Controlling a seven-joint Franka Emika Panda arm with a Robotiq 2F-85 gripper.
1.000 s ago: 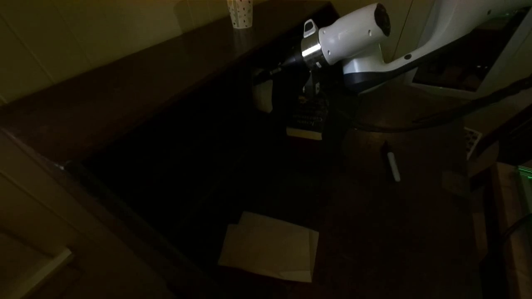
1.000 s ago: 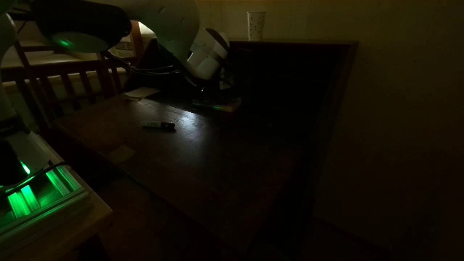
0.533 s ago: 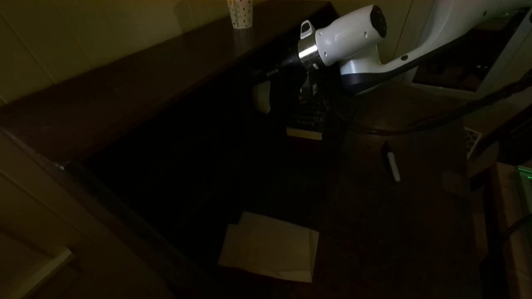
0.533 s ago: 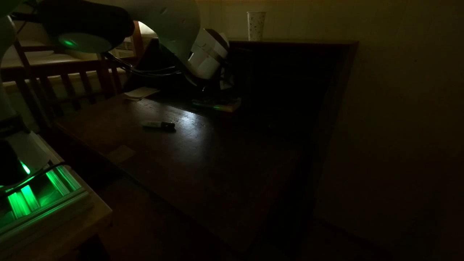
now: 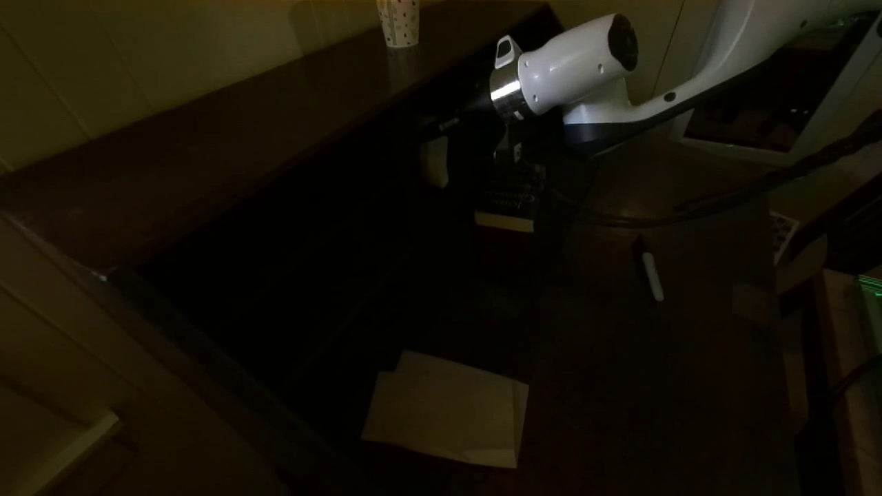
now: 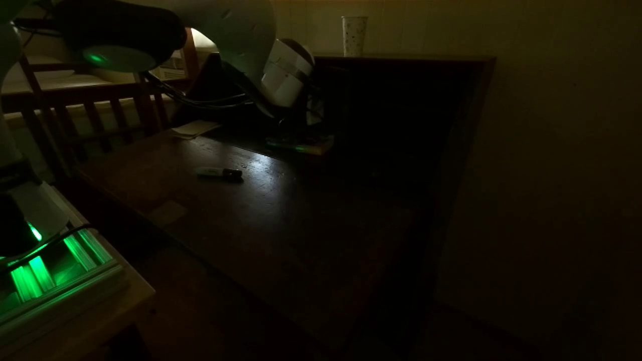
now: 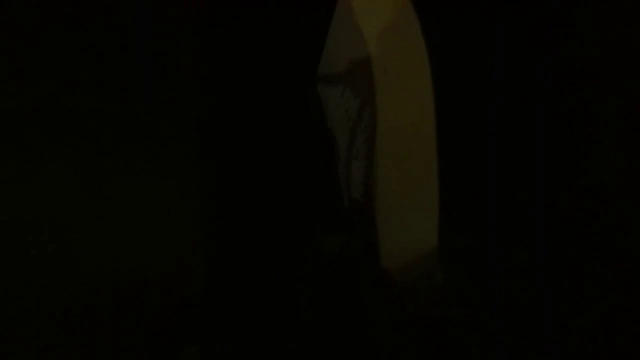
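A pale object was perhaps held upright by the gripper, near a book. The jaws' spread could not be told.

yellowish elongated object, dark-marked grey side | black rectangular book, cream page edge | white tapered paper cup, scattered dark spots

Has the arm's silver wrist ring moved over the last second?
Yes, slightly: in an exterior view the silver wrist ring sits lower and farther to the picture's left, judged against the spotted cup on the ledge.
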